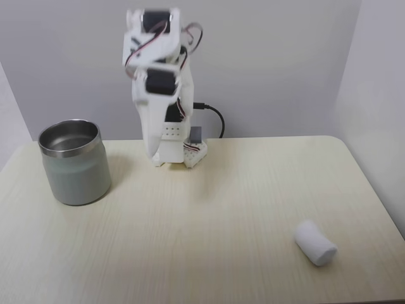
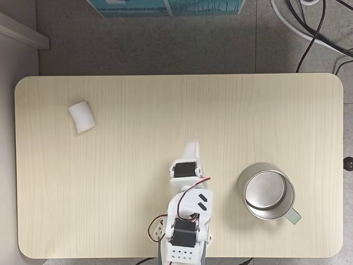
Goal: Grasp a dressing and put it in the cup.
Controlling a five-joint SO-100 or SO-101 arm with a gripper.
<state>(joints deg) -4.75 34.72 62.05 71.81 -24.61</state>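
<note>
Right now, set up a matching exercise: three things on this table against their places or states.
Things:
1. small white soft gauze roll
2. squat brushed steel cup
3. white plastic arm's fingers

Places or states:
A. upright and empty
B. folded back above the arm's base, holding nothing
C. lying alone near a table corner, far from the cup

Pairs: 1-C, 2-A, 3-B

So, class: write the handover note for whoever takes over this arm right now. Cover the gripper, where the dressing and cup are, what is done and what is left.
Gripper: folded back near the arm's base, pointing down, holding nothing; open or shut cannot be told.
Dressing: lying on its side on the table, near the upper left corner in the top-down fixed view, far from the arm.
Cup: upright and empty, at the other end of the table.
Done: nothing yet.
Left: reach the dressing, grasp it, carry it across, drop it in the cup.
</note>
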